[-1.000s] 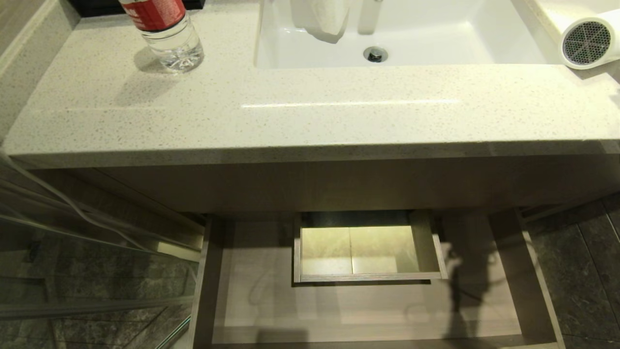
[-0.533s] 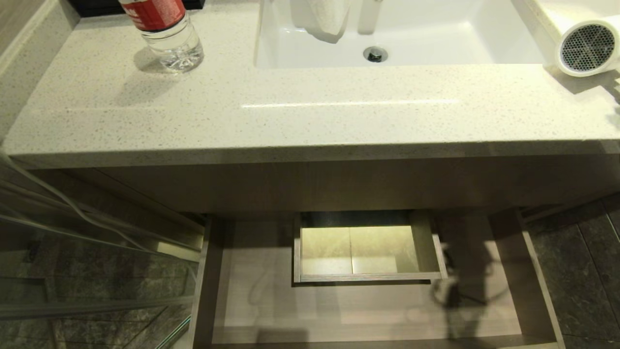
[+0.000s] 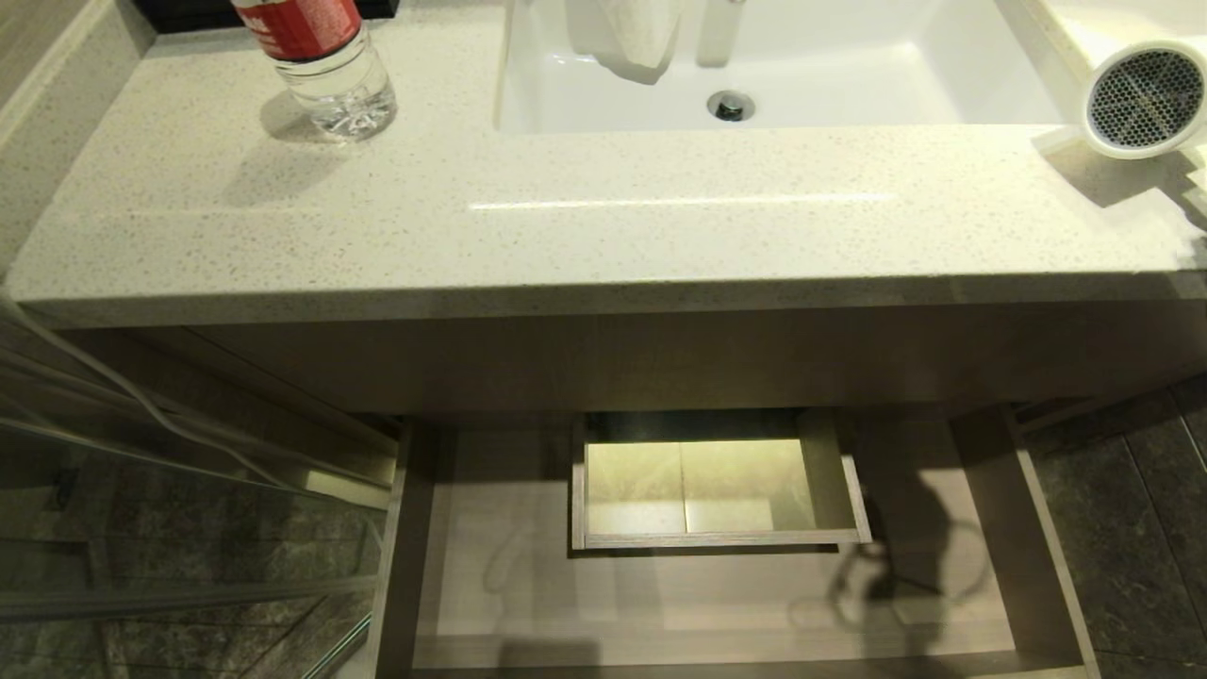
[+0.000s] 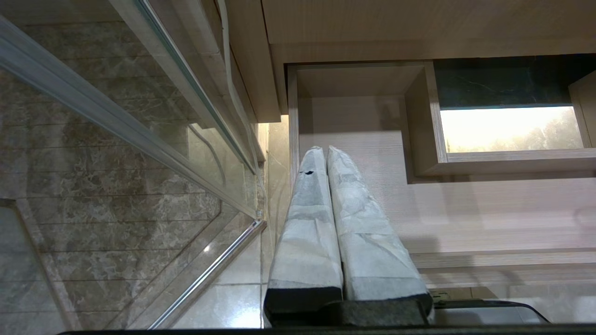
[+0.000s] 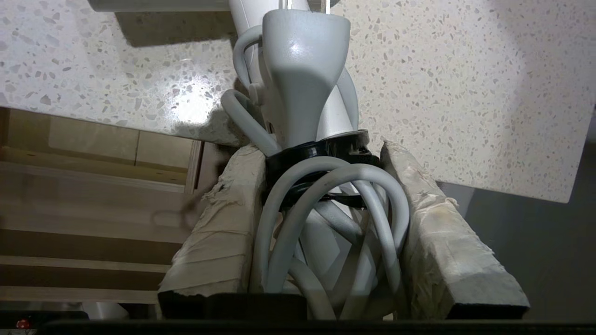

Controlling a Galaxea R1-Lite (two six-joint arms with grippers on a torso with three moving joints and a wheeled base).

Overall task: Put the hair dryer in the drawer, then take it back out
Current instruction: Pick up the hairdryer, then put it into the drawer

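The left pincer (image 4: 326, 153) hangs pressed together beside the open drawer (image 3: 717, 604). At the tabletop's (image 3: 566, 217) right edge, the right pincer (image 5: 321, 195) clamps the hair dryer (image 3: 1146, 99) by its bundled cord; loose loops could slip or snag the drawer.

A pale speckled stone counter (image 3: 603, 217) runs across the bathroom, with a white rectangular sink (image 3: 849, 85) sunk into it and a round metal drain (image 3: 731, 105) at its bottom. A faucet spout reaches over the sink from its far edge. Ceiling light leaves a bright streak along the counter's front. A clear water bottle with a red label (image 3: 321, 57) stands at the counter's back left. Below, the vanity front is light wood grain. To the left stands a glass shower partition (image 4: 139, 139) with a metal frame. The floor is dark marbled tile (image 3: 1132, 528).
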